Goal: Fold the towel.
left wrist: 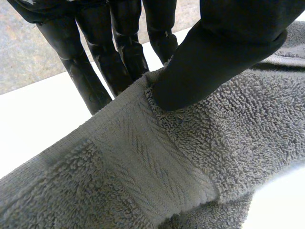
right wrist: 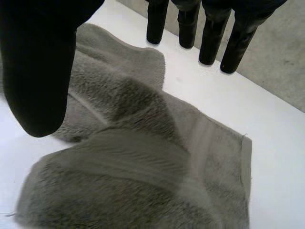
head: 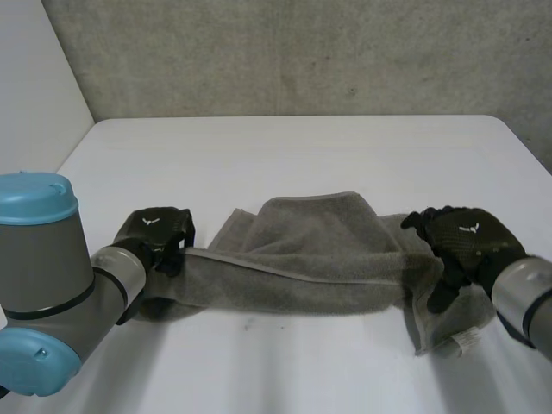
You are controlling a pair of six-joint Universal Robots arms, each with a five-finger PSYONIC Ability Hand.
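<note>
left hand (head: 155, 231): clamped on one end of the grey terry-cloth towel (head: 319, 263). Its thumb presses the towel edge by the woven band (left wrist: 152, 167) against the fingers (left wrist: 93, 78) behind it. From that pinch the towel runs bunched and partly doubled over across the white table (head: 302, 151) to the right hand (head: 461, 237). right hand: released, fingers (right wrist: 209, 45) straight, thumb spread apart, nothing held. The towel's other end lies on the table under its palm, with a small white label (head: 467, 341) at the corner nearest that hand.
</note>
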